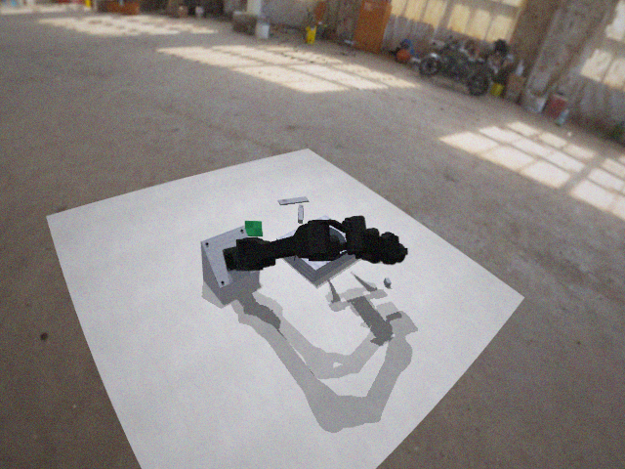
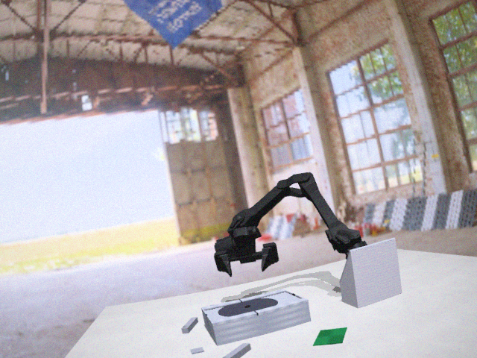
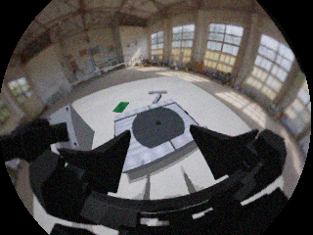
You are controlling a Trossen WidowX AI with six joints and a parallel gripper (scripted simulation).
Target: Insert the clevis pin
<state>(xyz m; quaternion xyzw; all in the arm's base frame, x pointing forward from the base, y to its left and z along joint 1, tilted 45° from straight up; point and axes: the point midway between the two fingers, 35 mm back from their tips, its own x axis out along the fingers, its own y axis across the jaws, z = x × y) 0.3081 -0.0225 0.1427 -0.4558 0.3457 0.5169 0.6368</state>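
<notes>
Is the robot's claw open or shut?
Open: the claw has its two fingers spread wide apart above the tray.

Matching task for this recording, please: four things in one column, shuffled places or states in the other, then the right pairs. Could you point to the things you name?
1. Gripper (image 2: pixel 247 271) (image 3: pixel 160 129)
2. Dark disc (image 2: pixel 265 304) (image 3: pixel 147 134)
3. Green square (image 1: pixel 253 229) (image 2: pixel 330 336) (image 3: pixel 120 107)
4. Tray (image 1: pixel 316 278) (image 2: pixel 265 321) (image 3: pixel 128 159)

A. flat on the white table top
B. open, raised above the tray
C. bearing the disc
D. lying flat in the tray

Pairs: 1-B, 2-D, 3-A, 4-C
</notes>
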